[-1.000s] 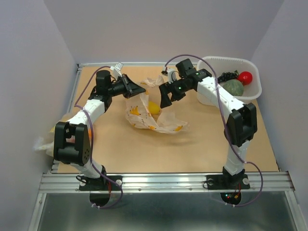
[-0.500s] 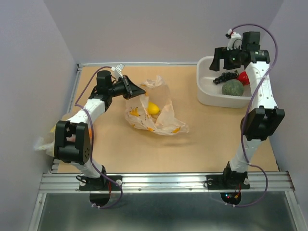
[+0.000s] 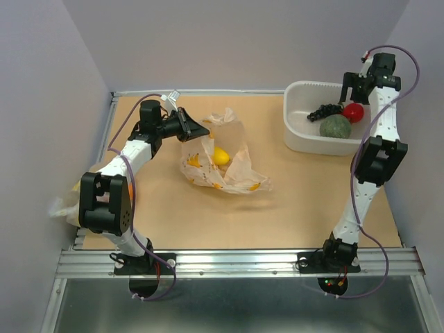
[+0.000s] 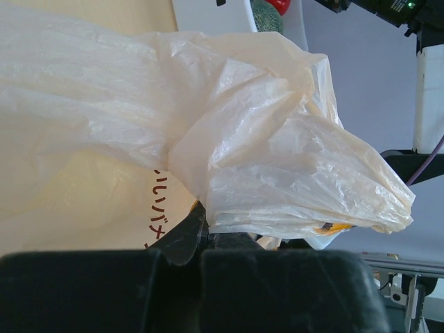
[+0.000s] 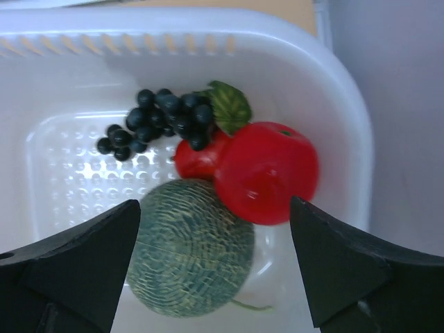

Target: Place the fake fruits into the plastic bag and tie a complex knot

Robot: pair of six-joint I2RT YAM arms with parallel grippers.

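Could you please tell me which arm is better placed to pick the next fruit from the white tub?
Right, probably: the right gripper hangs open directly over the tub and red apple, while the left gripper is shut on the plastic bag.

Melon point(image 5: 191, 246), apple point(image 5: 267, 173) and grapes point(image 5: 156, 121) crowd the tub's point(image 5: 208, 28) floor.

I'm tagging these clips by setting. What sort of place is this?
Probably a robotics lab test cell: plain grey walls box in a bare board table, the left arm and right arm are bolted to a metal rail, and fake fruit sits in a white tub.
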